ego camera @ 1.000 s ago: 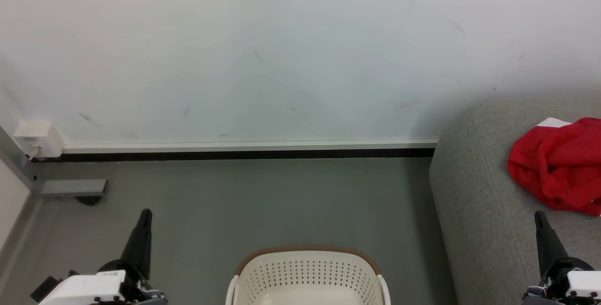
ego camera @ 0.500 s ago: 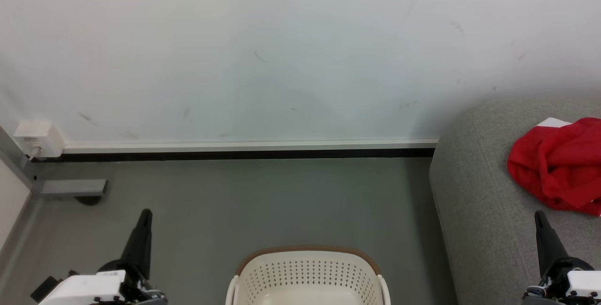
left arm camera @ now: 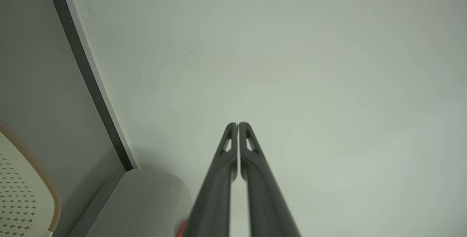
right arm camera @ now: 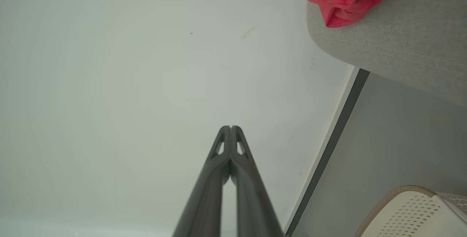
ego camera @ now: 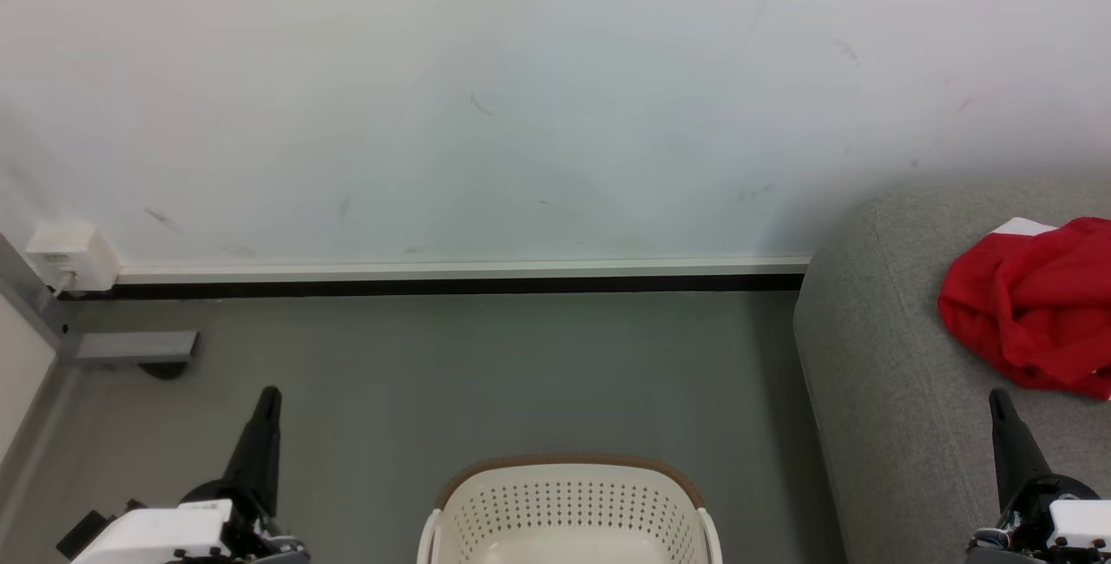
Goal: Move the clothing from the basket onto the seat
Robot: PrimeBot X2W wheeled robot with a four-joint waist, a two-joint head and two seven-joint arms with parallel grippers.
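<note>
Red clothing (ego camera: 1033,312) is lying bunched on the grey seat (ego camera: 877,390) at 3 o'clock. Left gripper (ego camera: 270,394) and right gripper (ego camera: 996,396) are sitting closed, empty. It's looking light and floppy, so I'm guessing pinching a raised fold works.

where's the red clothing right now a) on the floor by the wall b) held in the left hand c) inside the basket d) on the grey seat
d: the red clothing lies bunched on top of the grey seat. The part of the basket in view is bare cream, and the left hand and right hand are both shut on nothing.
</note>
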